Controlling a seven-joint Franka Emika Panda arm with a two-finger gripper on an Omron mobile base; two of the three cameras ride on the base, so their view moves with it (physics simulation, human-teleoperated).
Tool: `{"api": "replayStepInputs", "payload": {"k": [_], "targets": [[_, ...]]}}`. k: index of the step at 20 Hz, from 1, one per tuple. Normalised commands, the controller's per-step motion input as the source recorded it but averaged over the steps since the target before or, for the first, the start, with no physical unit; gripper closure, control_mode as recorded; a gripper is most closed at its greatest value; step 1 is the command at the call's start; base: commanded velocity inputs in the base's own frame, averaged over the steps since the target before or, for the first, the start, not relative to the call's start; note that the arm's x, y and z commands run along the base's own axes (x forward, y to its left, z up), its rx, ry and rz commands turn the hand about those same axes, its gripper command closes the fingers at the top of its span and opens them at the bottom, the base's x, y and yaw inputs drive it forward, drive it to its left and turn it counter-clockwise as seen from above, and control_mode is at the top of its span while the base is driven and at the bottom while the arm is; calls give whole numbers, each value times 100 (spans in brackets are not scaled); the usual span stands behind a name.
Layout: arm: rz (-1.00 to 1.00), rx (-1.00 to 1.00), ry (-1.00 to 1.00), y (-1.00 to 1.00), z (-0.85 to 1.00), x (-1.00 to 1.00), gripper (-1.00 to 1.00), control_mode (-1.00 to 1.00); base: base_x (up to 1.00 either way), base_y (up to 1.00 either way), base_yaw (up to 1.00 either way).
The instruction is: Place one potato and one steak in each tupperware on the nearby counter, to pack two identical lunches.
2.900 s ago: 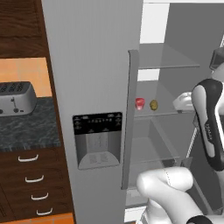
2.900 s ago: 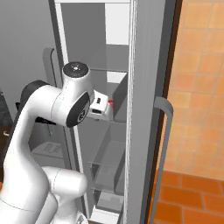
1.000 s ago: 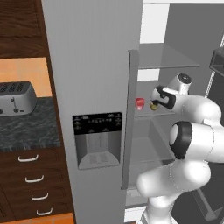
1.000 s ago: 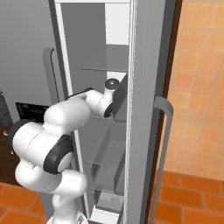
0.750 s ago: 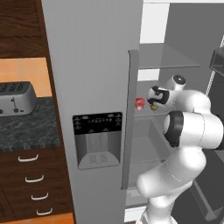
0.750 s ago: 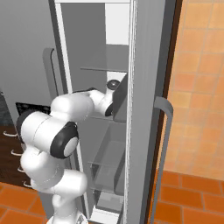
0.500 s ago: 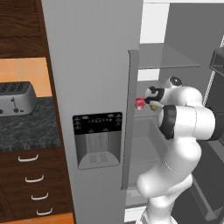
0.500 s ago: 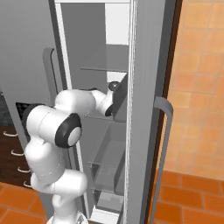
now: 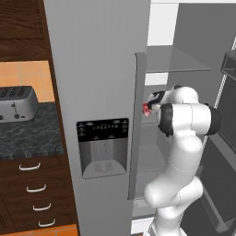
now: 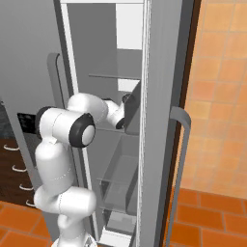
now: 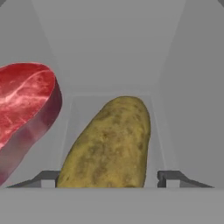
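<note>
In the hand view a yellow-brown potato [image 11: 111, 144] lies on the grey fridge shelf, right between the two fingertips of my gripper [image 11: 108, 178]. The left fingertip [image 11: 47, 177] sits at the potato's edge, while a small gap remains at the right one. The jaws are open around it. A red steak [image 11: 24, 105] with pale streaks lies just left of the potato. In the left base view the gripper [image 9: 155, 98] reaches into the open fridge at shelf height, beside the steak [image 9: 146, 109]. The counter [image 9: 27, 136] is at far left. The tupperware is out of view.
The closed fridge door [image 9: 99, 92] with its dispenser panel [image 9: 102, 146] stands left of the arm. The open door [image 10: 161, 120] flanks the arm on the other side. A silver toaster [image 9: 16, 102] stands on the counter above drawers [image 9: 32, 193]. Glass shelves [image 9: 177, 62] are above and below the hand.
The hand has pushed further into the shelf, towards the steak's side, so that the fingers straddle the potato. The jaws have narrowed a little.
</note>
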Motion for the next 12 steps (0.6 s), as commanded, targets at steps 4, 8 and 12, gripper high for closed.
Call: {"api": "replayStepInputs", "payload": {"k": [4, 8, 12], "targets": [[0, -1, 0, -1, -78, -2, 100, -100, 0, 0, 0], [4, -1, -1, 0, -6, -34, 100, -100, 0, 0, 0], [1, -3, -7, 15, 40, -59, 100, -100, 0, 0, 0]]}}
